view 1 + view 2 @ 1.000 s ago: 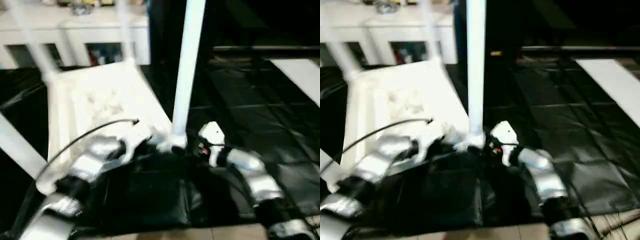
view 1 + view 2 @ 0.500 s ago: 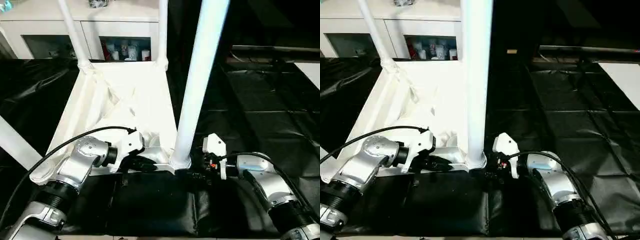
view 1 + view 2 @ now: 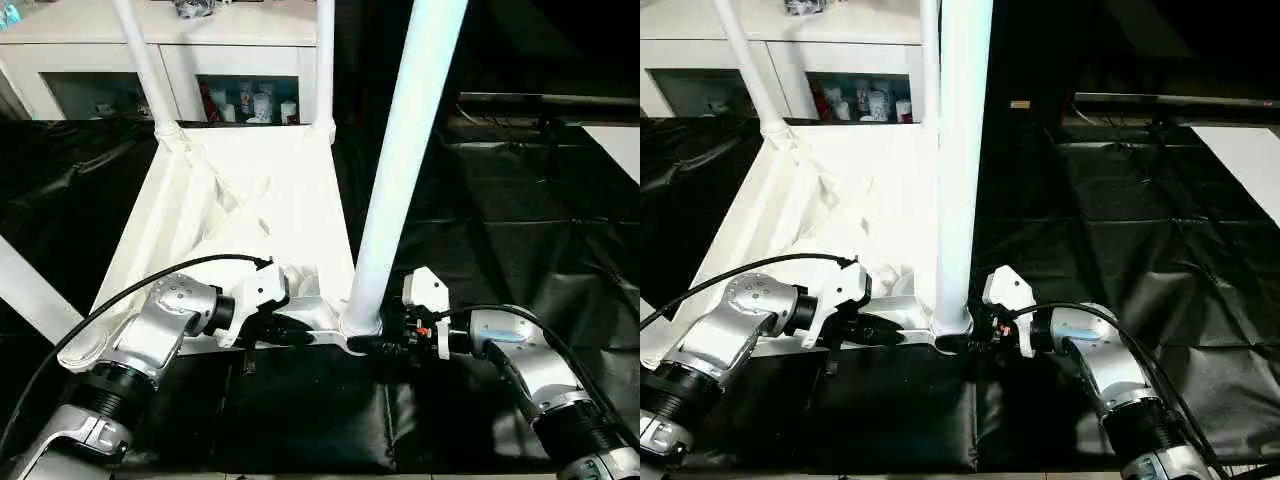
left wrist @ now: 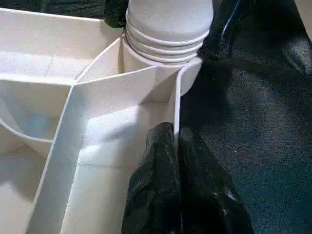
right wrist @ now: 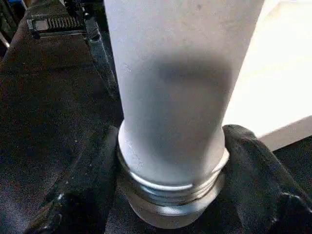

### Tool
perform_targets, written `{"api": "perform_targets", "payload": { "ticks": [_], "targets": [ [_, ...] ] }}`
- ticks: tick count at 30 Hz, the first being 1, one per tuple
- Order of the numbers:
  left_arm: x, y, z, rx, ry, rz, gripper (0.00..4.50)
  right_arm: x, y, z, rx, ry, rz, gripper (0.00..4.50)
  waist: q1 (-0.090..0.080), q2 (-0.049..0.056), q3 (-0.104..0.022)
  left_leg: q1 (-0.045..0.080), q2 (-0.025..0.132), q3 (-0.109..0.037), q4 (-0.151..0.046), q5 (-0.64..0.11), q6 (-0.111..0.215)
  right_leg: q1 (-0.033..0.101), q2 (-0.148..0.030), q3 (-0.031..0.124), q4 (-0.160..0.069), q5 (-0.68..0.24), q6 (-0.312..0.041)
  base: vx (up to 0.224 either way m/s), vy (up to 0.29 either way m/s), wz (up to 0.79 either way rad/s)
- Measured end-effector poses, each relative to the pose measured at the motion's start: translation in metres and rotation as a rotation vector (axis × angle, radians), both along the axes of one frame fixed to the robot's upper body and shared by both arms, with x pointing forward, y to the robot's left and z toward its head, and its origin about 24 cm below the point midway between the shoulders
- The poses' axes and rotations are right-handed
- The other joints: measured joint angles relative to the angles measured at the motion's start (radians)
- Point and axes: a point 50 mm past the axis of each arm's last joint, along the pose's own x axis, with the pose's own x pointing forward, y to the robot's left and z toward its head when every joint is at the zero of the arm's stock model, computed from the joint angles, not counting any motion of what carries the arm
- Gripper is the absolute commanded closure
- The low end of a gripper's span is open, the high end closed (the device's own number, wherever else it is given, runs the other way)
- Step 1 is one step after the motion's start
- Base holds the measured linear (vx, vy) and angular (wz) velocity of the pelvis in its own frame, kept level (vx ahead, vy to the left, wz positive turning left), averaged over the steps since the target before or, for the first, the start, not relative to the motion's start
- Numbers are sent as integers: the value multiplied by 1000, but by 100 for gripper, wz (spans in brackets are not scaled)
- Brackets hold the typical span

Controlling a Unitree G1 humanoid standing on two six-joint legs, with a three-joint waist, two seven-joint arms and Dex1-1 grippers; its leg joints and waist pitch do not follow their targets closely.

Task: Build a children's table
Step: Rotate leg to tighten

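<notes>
Both grippers work at the near corner of the upturned children's table (image 3: 250,190), which lies ribbed side up on the black-sheeted counter (image 3: 520,220). Left gripper (image 4: 175,146) is pinched together on the thin rim wall of the tabletop just beside the corner socket. Right gripper (image 5: 170,161) has its two black fingers (image 5: 80,195) on either side of the base of the near leg (image 3: 400,170), right at the threaded collar; they sit close against it, though I cannot tell how firmly they press.

Progress looks advanced. The near leg stands upright in its socket, two more legs (image 3: 145,65) rise from the far corners, and a fourth white leg (image 3: 30,290) slants past the table's left side, its seating hidden. What likely remains is tightening this leg, then turning the table over.

Behind stands a white glass-door cabinet (image 3: 200,60). A black cable (image 3: 150,285) arcs over the left forearm.
</notes>
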Motion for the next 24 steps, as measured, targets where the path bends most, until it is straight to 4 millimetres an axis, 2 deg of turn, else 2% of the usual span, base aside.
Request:
{"api": "perform_targets", "payload": {
  "ticks": [12,14,18,24],
  "targets": [
    [0,1,1,7,6,3,450,0,2,-1,10,4,-12,180,-3,0,0,0,0,0,1,0,0,0,0,0,1,0,0,0,0,0],
    [0,2,0,11,0,15,450,2,6,-4,23,-9,-45,180,-9,-1,0,1,0,0,2,0,0,0,0,0,3,0,0,0,0,0],
    [15,-9,-3,16,-89,142,450,17,17,-13,80,-34,-308,181,-33,-5,2,3,1,-1,4,2,-4,2,0,1,9,0,0,-13,-2,0],
    [37,-39,-7,26,-152,365,450,39,37,-18,112,-21,-739,181,-36,-6,3,13,0,-3,2,3,-6,4,0,1,9,-2,4,-18,-2,-1]
  ]
}}
